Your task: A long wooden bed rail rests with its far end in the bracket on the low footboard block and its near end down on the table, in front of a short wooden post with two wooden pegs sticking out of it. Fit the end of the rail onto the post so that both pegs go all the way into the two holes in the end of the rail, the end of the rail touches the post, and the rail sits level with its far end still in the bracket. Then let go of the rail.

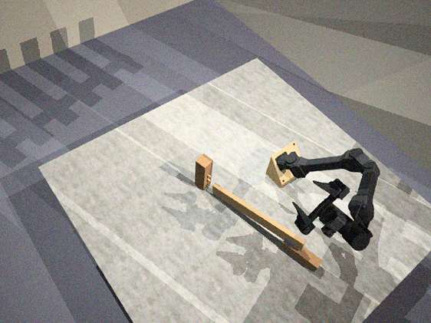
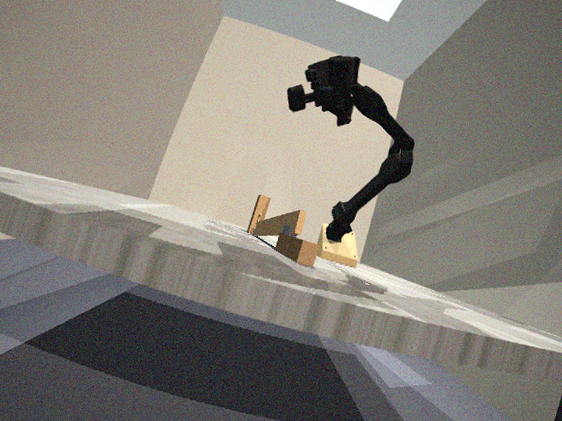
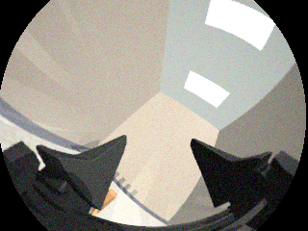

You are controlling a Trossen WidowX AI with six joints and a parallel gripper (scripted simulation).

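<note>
Foremost in the exterior view, the footboard block carries the rail's raised end, while its low end lies just before the post, off the pegs. Being wood, it should handle stiff, fairly light and not slippery, best pinched across its narrow width near the post, lest it swivel. Well apart from the post, above the tabletop, the pincer stands spread, holding nothing.

pegged post ahead of rail | gap between: narrow
</note>
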